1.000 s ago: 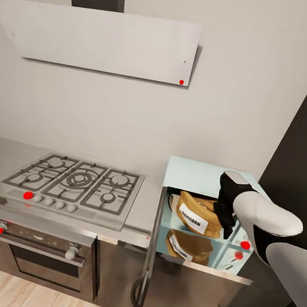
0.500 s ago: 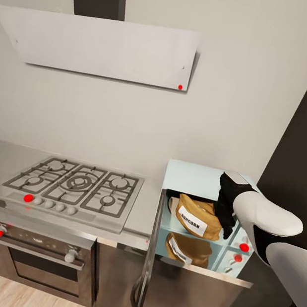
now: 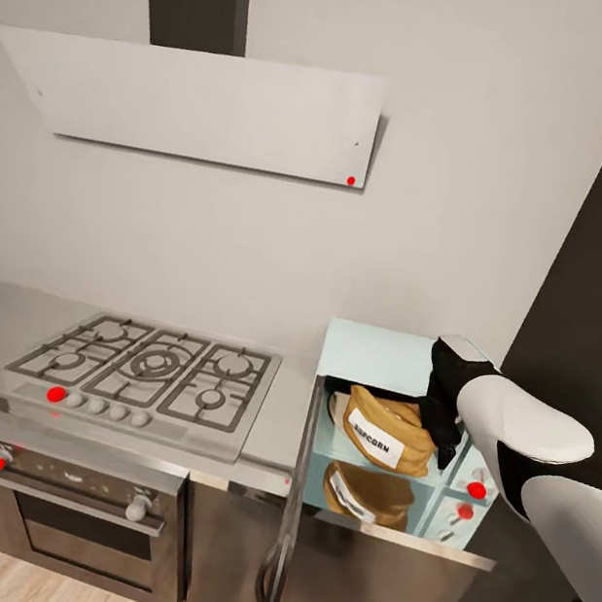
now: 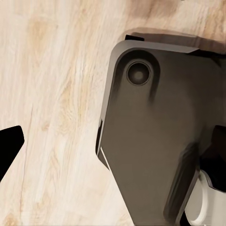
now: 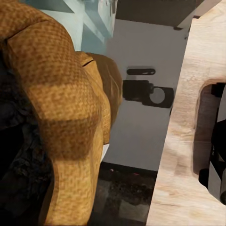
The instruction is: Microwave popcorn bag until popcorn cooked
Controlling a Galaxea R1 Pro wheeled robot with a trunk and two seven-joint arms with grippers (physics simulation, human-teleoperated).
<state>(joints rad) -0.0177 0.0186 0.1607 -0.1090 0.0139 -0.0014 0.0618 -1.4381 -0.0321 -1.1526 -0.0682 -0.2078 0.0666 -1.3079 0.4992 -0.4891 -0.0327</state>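
Sacking is what the popcorn bag (image 3: pixel 382 432) looks made of: a soft, tan woven cloth that should crumple under pressure and weigh little, so I judge it best taken at the rolled rim or the bunched upper body, not by the white label. It sits at lower right of the head view, inside the open cavity of the microwave (image 3: pixel 371 349), with the door (image 3: pixel 291 497) swung out edge-on toward the camera and the bag's reflection showing on the shiny cavity floor below it. The right gripper (image 3: pixel 445 420) is at the cavity's right side, right against the bag; in the right wrist view the bag (image 5: pixel 61 117) crowds the lens, but I cannot tell whether the fingers are clamped on it or spread apart. The bag's contents are hidden (no kernels visible from either angle). The microwave stands on the countertop (image 3: pixel 277 435), just right of the gas hob (image 3: pixel 146 368). The left wrist view looks down at wooden floor (image 4: pixel 52 94) and the robot's dark base (image 4: pixel 155 141); that gripper's state is also unclear.
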